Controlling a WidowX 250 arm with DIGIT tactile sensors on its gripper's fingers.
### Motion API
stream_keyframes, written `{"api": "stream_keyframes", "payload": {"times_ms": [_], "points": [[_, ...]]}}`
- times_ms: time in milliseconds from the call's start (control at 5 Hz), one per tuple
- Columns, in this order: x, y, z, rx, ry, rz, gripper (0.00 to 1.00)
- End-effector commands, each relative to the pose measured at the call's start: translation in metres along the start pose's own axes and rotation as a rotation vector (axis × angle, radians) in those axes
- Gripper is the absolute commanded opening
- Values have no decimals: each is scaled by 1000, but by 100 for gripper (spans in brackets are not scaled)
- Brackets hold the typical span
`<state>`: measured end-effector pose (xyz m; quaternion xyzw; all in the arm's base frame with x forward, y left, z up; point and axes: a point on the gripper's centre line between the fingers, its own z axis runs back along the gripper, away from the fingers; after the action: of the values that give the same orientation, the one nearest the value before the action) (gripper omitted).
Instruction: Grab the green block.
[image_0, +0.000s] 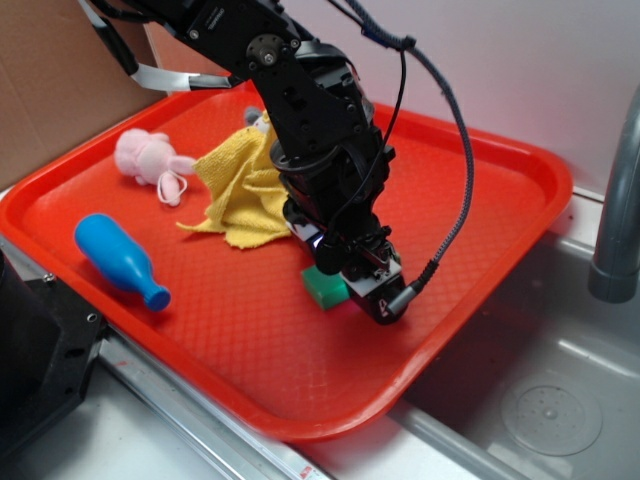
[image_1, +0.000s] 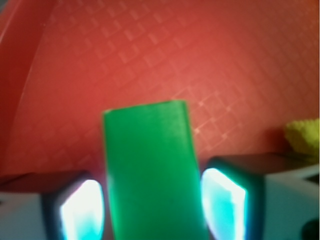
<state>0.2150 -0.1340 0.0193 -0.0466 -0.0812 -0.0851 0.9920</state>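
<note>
The green block (image_0: 324, 289) lies on the red tray (image_0: 250, 340), right of its middle. My gripper (image_0: 352, 293) is down at tray level around it, and the arm hides most of the block in the exterior view. In the wrist view the green block (image_1: 147, 165) fills the space between my two fingers, which glow bright cyan-white (image_1: 82, 212). Both fingers sit against its long sides with no clear gap. My gripper (image_1: 152, 217) is shut on the block, which still rests on the tray surface (image_1: 150, 60).
A blue bottle-shaped toy (image_0: 118, 260) lies at the tray's left front. A pink plush (image_0: 148, 158) and a yellow cloth (image_0: 243, 195) lie at the back; the cloth's edge also shows in the wrist view (image_1: 303, 135). A metal sink (image_0: 540, 400) and a grey pipe (image_0: 617, 200) are to the right.
</note>
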Motion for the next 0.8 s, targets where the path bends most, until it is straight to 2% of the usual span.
{"api": "stream_keyframes", "payload": {"times_ms": [0, 200, 600], "points": [[1, 15, 24, 29, 55, 51, 0], [6, 30, 74, 50, 97, 140, 0], [-3, 66, 148, 53, 35, 299, 0]]}}
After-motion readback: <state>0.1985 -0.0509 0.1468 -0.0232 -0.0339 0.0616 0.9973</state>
